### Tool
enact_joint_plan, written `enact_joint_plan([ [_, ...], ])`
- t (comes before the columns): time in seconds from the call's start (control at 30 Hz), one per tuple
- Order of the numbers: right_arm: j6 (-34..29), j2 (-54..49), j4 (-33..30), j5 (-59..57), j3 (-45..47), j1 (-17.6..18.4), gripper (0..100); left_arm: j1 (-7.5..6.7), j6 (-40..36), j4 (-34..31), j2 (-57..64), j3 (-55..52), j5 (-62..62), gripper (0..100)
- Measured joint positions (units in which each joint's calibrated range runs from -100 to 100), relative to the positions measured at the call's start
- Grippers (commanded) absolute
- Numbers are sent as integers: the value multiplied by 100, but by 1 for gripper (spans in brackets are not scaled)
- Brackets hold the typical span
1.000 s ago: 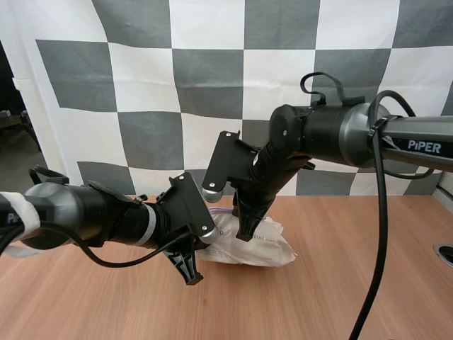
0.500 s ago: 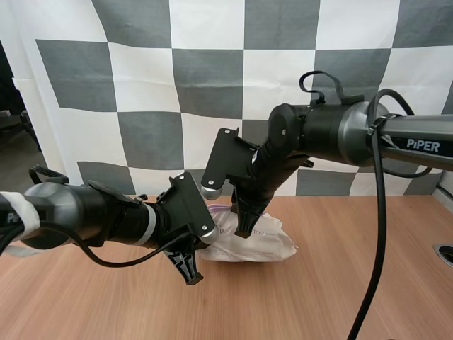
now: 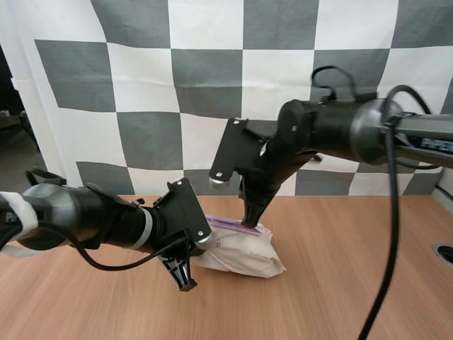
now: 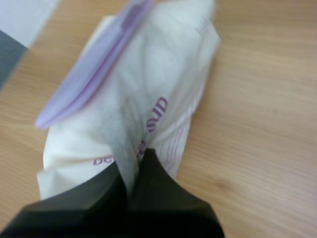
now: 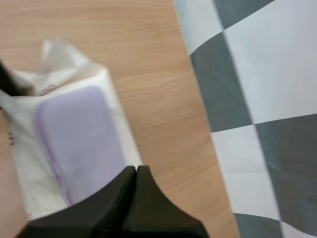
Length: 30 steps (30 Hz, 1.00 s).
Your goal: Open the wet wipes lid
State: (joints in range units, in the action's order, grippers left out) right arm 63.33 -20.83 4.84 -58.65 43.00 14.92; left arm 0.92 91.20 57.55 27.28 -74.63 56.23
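Wood table [image 3: 318, 297]: wipes pack [image 4: 168, 64], lid [image 5: 79, 134] closed; left fingers [image 4: 166, 193] pinch it, right fingers [image 5: 148, 206] together.

A white pack of wet wipes [image 3: 244, 252] lies on the wooden table [image 3: 354, 283], purple lid [image 3: 228, 222] on top. The left gripper [image 3: 185, 280] meets the pack's left end. The right gripper [image 3: 250, 219] points down onto the lid's right end.

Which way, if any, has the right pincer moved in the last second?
Yes: in the high view the right pincer rose and shifted slightly right, above the wet wipes pack.
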Motion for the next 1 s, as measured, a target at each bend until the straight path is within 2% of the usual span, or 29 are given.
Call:
enact_joint_plan([
  [0.37,-67,-15,25,-337,2,7,0,0,-9,35,0,-2,-22,0],
  [0.5,-67,-15,436,-1380,14,7,0,0,-9,40,0,-2,-69,0],
  [0.77,-67,-15,510,-2041,269,7,0,0,-9,50,0,-2,-136,0],
  [0.93,-58,-15,605,-1966,458,7,0,0,-9,50,0,-2,-136,0],
  [1.0,-58,-15,595,-1606,458,7,0,0,-9,50,0,-2,-136,0],
])
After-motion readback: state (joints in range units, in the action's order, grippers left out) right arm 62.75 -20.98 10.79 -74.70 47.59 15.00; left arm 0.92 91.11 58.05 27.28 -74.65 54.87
